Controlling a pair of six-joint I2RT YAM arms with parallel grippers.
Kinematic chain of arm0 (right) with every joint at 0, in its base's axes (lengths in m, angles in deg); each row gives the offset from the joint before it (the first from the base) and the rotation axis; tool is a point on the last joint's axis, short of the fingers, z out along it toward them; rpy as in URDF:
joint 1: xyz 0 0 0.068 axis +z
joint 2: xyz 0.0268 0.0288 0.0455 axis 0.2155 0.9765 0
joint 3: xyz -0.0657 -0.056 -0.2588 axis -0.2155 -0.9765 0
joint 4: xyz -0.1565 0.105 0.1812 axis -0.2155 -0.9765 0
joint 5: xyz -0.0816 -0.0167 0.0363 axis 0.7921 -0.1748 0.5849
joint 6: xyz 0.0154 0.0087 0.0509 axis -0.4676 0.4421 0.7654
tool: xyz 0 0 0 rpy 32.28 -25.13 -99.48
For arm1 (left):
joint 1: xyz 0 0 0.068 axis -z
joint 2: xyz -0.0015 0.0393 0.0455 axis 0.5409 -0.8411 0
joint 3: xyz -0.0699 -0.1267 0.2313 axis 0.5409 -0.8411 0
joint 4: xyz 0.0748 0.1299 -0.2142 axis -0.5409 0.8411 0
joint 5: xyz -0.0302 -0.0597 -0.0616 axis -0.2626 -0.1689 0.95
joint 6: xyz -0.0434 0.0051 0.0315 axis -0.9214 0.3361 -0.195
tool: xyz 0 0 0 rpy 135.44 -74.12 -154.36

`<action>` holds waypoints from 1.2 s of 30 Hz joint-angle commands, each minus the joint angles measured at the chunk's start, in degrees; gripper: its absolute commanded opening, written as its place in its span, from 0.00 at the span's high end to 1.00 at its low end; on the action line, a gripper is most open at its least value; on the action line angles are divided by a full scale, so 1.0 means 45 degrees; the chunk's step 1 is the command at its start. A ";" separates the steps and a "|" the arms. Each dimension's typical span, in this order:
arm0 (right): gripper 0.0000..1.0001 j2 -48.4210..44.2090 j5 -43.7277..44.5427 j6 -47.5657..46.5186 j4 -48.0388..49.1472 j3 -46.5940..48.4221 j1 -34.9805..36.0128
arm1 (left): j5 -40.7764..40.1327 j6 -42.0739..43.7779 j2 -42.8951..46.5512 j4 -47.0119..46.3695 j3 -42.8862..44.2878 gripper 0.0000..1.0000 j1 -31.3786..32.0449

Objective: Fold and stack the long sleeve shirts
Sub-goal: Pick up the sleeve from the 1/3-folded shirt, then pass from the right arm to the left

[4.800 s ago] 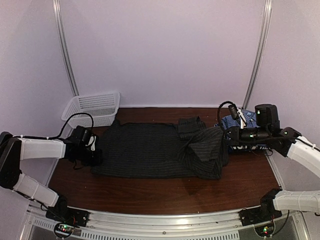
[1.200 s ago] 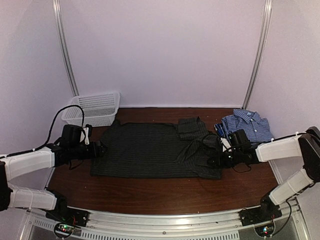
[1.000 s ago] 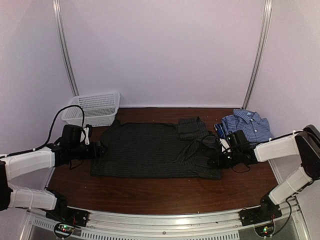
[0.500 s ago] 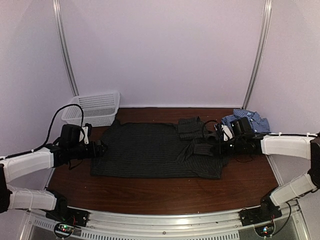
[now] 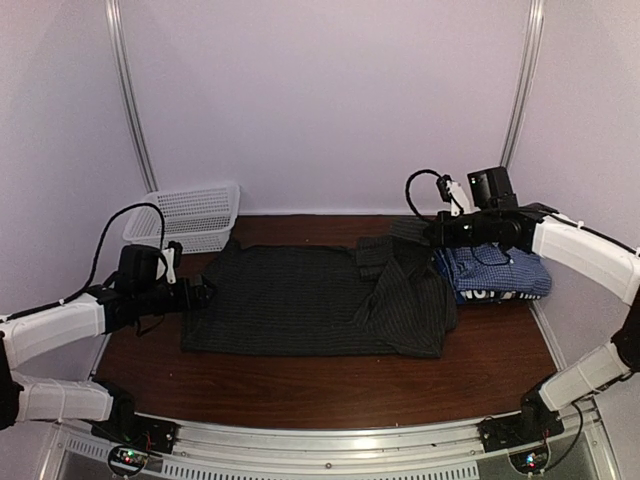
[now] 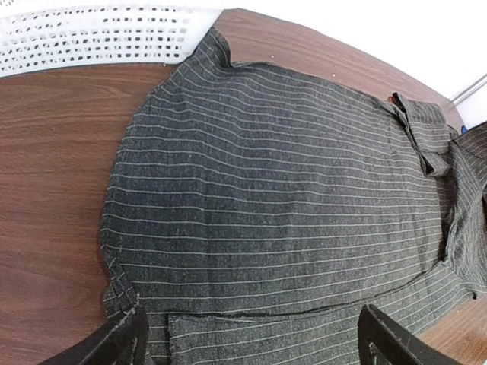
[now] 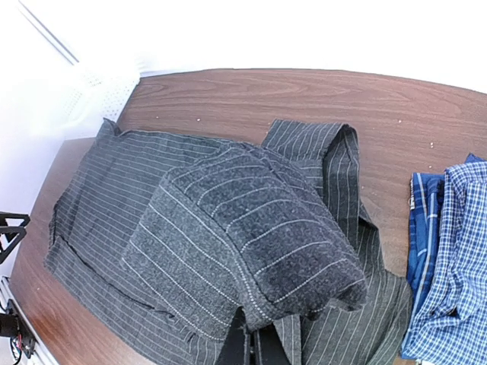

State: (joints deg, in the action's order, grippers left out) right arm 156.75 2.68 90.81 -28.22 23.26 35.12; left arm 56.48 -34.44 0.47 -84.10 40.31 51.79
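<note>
Brown table [image 5: 330, 385] carries the black shirt [image 5: 290, 300], spread flat across the middle with its pinstripes running side to side. At the shirt's left edge sits the left gripper [image 5: 205, 294], low over the wood. The right gripper [image 5: 432, 232] hangs above the table at the shirt's far right end, and a fold of the dark cloth rises up to it. Just right of that, a checked shirt [image 5: 500, 265] lies folded on a navy shirt [image 5: 492, 294] with white lettering. A white basket [image 5: 185, 215] stands at the far left corner, just beyond the black shirt.

From the left wrist, the left gripper [image 6: 255, 346] has its two fingers [image 6: 122, 342] set wide apart, nothing between them. They frame the near hem of the black shirt [image 6: 281, 190]; I cannot tell whether they touch the cloth. The basket [image 6: 91, 38] lies along the top, beside the shirt's far corner.

From the right wrist, the right gripper [image 7: 251, 346] is clamped on the black shirt [image 7: 251, 228]: a thick fold drapes over the fingers and hides most of them. The rest of the shirt lies flat on the table [image 7: 228, 91] below. The checked shirt [image 7: 456, 251] is at the right edge, just beside the black one, with a darker blue band along its left side.
</note>
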 commanded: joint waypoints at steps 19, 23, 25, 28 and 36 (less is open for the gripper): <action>1.00 0.1480 -0.7857 -0.0337 0.2739 0.2145 -0.0879 | 0.2844 0.0112 -0.0404 -0.3522 -0.0232 0.07 -0.0039; 1.00 0.1590 -0.9657 -0.0504 0.2832 0.2379 -0.0879 | 0.3153 0.0330 -0.0152 -0.4132 -0.0242 0.08 0.0032; 1.00 0.1706 -1.0040 -0.0812 0.2472 0.2509 -0.0881 | 0.3388 0.0380 -0.0116 -0.4472 -0.0246 0.10 0.0072; 1.00 0.1774 -1.0725 -0.1071 0.2441 0.2364 -0.0870 | 0.3739 0.0371 -0.0121 -0.5187 -0.0279 0.12 0.0266; 1.00 0.2098 -1.1431 -0.2014 0.1666 0.2208 -0.0860 | 0.3861 0.0952 -0.0738 -0.6358 0.0176 0.13 0.1446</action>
State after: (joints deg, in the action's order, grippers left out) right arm 165.60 -45.03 85.06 -18.83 33.11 31.32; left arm 72.44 -32.89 -1.26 -106.29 39.94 55.68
